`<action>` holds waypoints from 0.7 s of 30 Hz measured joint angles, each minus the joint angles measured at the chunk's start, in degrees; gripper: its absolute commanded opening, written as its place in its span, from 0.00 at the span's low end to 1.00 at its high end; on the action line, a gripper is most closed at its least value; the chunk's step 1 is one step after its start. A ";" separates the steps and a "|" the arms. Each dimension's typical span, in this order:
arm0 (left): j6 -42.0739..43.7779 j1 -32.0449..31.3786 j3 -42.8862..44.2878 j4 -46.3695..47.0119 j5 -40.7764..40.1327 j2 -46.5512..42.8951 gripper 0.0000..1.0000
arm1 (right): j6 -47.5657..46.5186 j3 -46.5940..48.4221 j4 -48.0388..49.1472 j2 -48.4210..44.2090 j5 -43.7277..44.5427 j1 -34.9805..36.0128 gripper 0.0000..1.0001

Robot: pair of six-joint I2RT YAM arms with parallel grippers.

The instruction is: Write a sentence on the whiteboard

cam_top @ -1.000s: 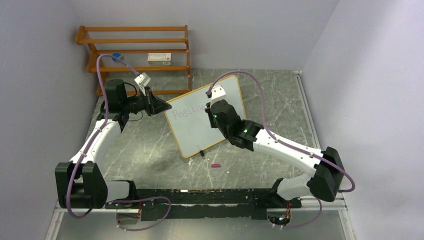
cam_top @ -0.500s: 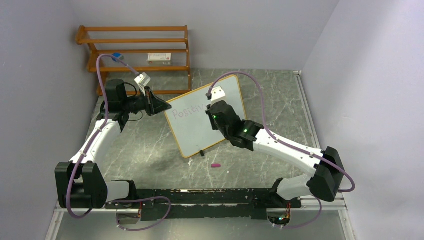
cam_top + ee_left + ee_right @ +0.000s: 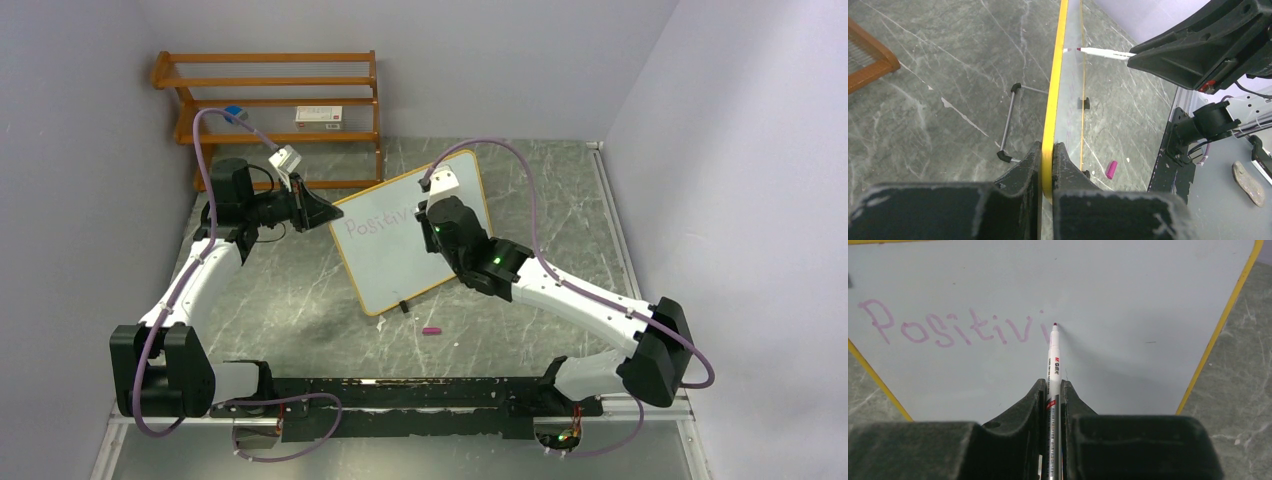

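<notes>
The whiteboard (image 3: 390, 268) stands tilted on the floor, with a yellow frame. My left gripper (image 3: 322, 212) is shut on its left edge, and the left wrist view shows the frame (image 3: 1055, 85) pinched between the jaws of the left gripper (image 3: 1047, 156). My right gripper (image 3: 1052, 390) is shut on a white marker (image 3: 1054, 354). The marker's purple tip is just off the board, just right of the sentence (image 3: 948, 329), which reads "Positivi" in one line. The sentence also shows in the top view (image 3: 375, 222). The right gripper (image 3: 428, 212) is over the board's upper middle.
A purple marker cap (image 3: 431, 330) lies on the floor in front of the board, also in the left wrist view (image 3: 1111, 169). A wooden shelf (image 3: 270, 100) with a small box (image 3: 319, 114) stands behind. The board's wire stand (image 3: 1007, 125) sticks out at its back.
My right gripper with the marker has shifted a little to the right along the board, and the writing has grown by a stroke. The left arm has not moved.
</notes>
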 measured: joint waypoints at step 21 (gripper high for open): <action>0.00 0.00 0.00 0.00 -0.07 0.00 0.05 | -0.22 0.00 1.07 0.83 -1.18 -1.44 0.00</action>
